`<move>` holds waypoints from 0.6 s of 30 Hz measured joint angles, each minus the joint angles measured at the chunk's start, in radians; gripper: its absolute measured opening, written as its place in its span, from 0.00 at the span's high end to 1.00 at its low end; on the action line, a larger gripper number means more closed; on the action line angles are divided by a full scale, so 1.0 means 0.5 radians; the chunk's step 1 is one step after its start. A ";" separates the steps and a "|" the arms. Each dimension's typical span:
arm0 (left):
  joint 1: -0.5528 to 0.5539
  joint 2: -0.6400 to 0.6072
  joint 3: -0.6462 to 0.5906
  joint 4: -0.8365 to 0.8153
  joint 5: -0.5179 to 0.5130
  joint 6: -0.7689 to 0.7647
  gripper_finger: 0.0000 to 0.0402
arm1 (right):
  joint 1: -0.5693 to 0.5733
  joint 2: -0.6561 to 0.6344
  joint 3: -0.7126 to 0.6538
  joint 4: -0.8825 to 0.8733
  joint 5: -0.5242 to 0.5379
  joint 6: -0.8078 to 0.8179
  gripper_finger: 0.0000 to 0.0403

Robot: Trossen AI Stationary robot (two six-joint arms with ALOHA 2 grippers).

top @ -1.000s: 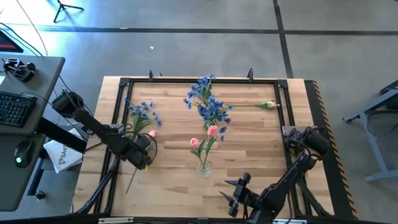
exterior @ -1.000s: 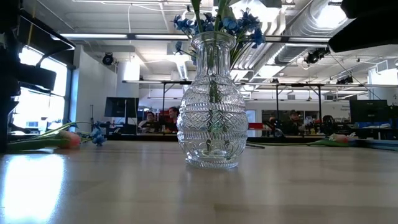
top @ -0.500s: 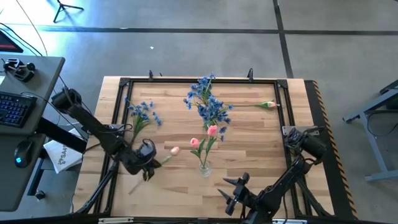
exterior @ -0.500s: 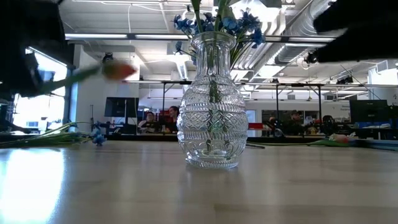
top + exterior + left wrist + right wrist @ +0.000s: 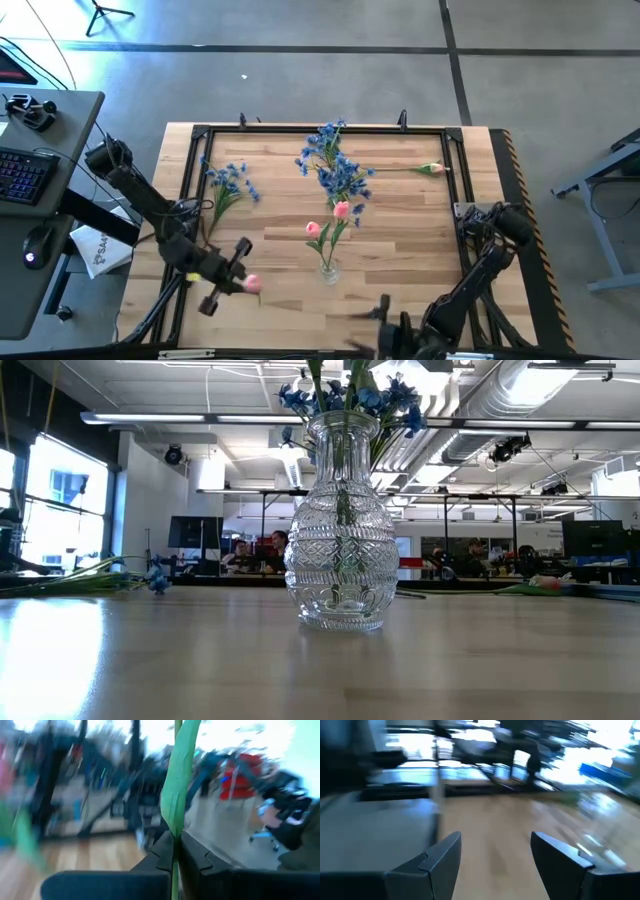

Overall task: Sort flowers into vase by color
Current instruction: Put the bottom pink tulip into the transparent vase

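Observation:
My left gripper point(image 5: 230, 277) hovers over the table's near left part, shut on a pink tulip whose bud point(image 5: 251, 285) shows just beside it. In the left wrist view the tulip's green stem and leaf point(image 5: 176, 795) rise from between my fingers. The clear glass vase point(image 5: 328, 269) point(image 5: 340, 525) stands near the table's middle with two pink tulips point(image 5: 341, 210) in it. Blue sprays point(image 5: 335, 165) are bunched at the far middle, and another blue spray point(image 5: 228, 183) lies at the left. One pink tulip point(image 5: 431, 168) lies at the far right. My right gripper point(image 5: 385, 335) is moving, part open, at the near edge. My left gripper pinches the tulip's green stem point(image 5: 174, 851) between its two fingers, just below a leaf. The stem runs straight out past the fingertips in the wrist view. The tulip is lifted clear of the table, with its bud point(image 5: 251, 285) close beside the gripper.
A black frame point(image 5: 320, 130) runs around the wooden table top. A desk with a keyboard point(image 5: 25, 172) stands beyond the left edge. In the low view, people sit far behind the vase point(image 5: 250, 550). Bare wood lies between the vase and the near edge.
My left gripper has lifted the pink tulip off the table's left part and carried it toward the near edge, turning as it went. The bud swung from beside the blue spray out toward the vase, then back to near the gripper. The tulip now hangs clear of the table.

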 joint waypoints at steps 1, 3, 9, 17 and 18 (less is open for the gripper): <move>0.005 0.014 0.001 0.087 0.042 0.103 1.00 | -0.004 0.000 0.000 0.162 -0.134 -0.188 0.41; 0.028 0.077 0.006 0.225 0.085 0.260 1.00 | -0.016 -0.001 0.000 0.443 -0.415 -0.503 0.41; 0.112 0.383 0.239 0.384 0.245 0.521 1.00 | -0.004 -0.002 0.000 0.897 -0.798 -1.057 0.41; 0.216 0.730 0.694 0.438 0.366 0.904 1.00 | 0.088 -0.002 0.000 0.891 -0.408 -1.111 0.41; 0.246 0.786 0.742 0.480 0.376 0.917 1.00 | 0.089 -0.002 0.000 0.891 -0.425 -1.112 0.41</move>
